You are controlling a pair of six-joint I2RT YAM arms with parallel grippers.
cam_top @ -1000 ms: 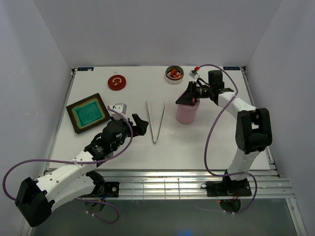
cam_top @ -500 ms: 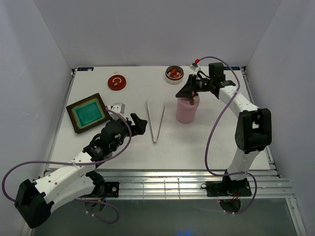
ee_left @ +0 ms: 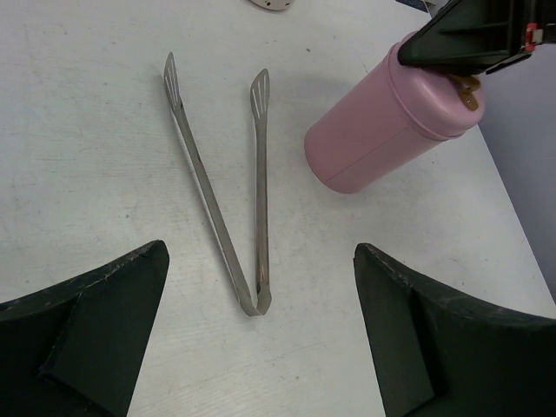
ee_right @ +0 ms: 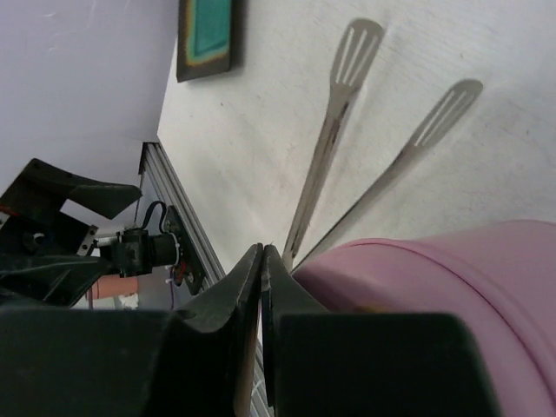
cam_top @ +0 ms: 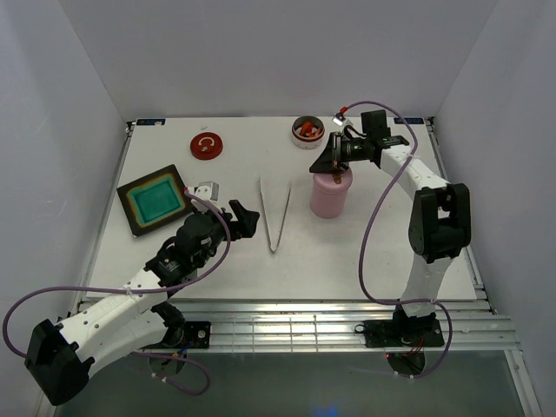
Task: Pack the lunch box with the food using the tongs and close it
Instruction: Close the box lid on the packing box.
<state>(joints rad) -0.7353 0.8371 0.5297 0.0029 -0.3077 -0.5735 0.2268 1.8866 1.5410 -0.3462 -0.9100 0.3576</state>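
Observation:
The tongs lie flat in a V on the white table, hinge toward me. My left gripper hovers just left of them, open, and in the left wrist view the tongs have their hinge between my spread fingers. The pink cylindrical lunch box stands right of the tongs, its top closed. My right gripper hangs over its rim, shut with nothing seen in it; its closed tips sit beside the pink lunch box. Red and orange food fills a small round bowl at the back.
A round red lid lies at the back left. The black square tray with a teal inside sits at the left. Walls close in the table on three sides.
My right gripper and wrist have moved slightly toward the back over the pink lunch box. My left gripper has shifted only a little beside the tongs.

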